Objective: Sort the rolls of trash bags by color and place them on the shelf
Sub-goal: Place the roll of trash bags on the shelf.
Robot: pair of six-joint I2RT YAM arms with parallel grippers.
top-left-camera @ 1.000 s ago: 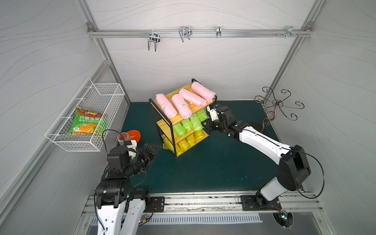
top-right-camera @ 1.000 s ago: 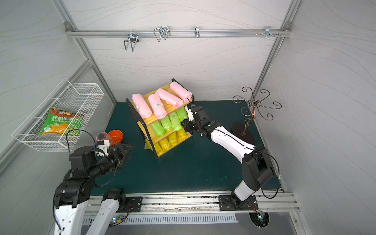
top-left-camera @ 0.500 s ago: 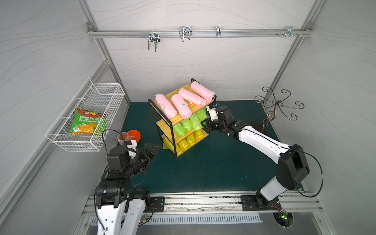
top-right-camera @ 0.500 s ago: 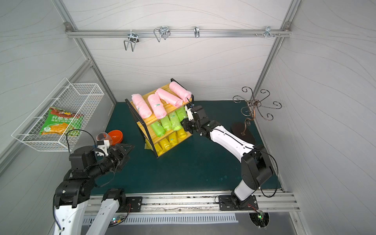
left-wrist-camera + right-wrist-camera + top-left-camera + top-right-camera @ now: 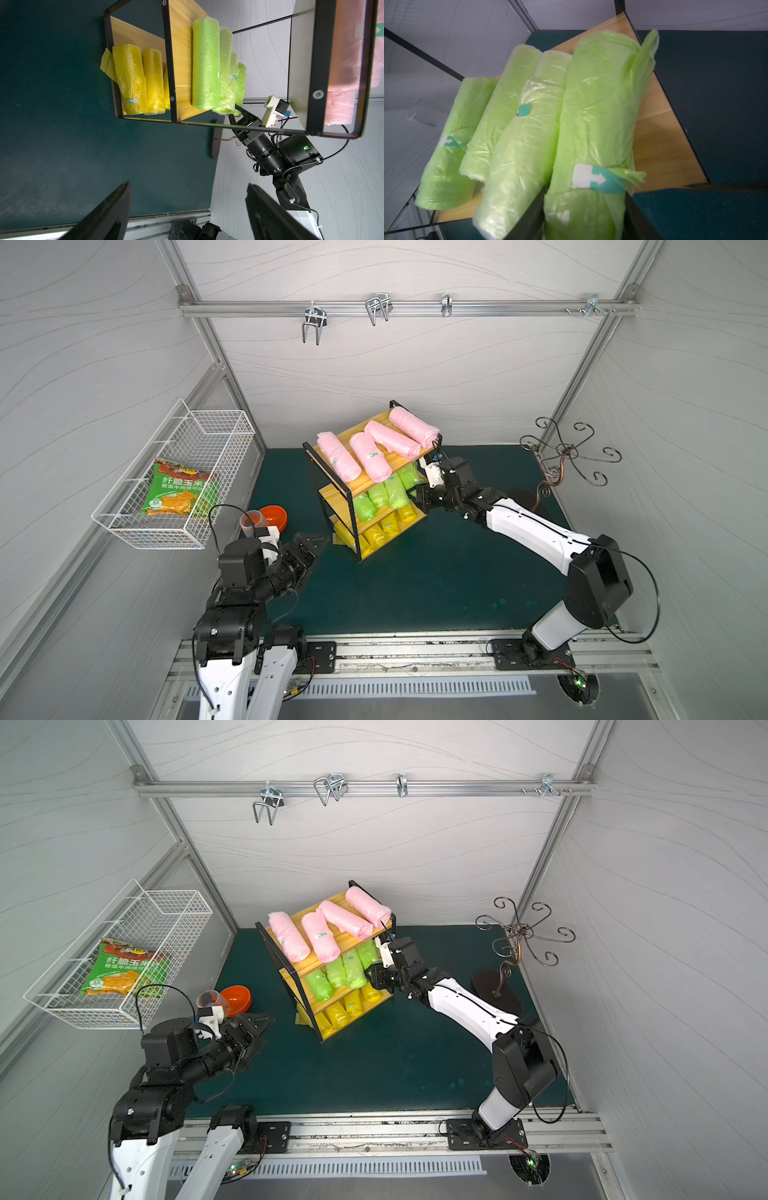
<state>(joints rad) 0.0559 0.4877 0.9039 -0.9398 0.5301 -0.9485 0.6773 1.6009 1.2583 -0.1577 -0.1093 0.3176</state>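
Almost nothing has shifted since a second ago. We see the right gripper (image 5: 586, 192) still at the middle tier of the shelf (image 5: 365, 483), its jaws flanking the end green roll (image 5: 598, 108); we cannot tell whether they press it. Green rolls (image 5: 384, 495) fill that tier, four pink rolls (image 5: 370, 456) lie on top, and yellow rolls (image 5: 376, 533) sit at the bottom. Well apart from the shelf, the left gripper (image 5: 313, 539) hovers over the desk (image 5: 415, 580), jaws wide open and empty.
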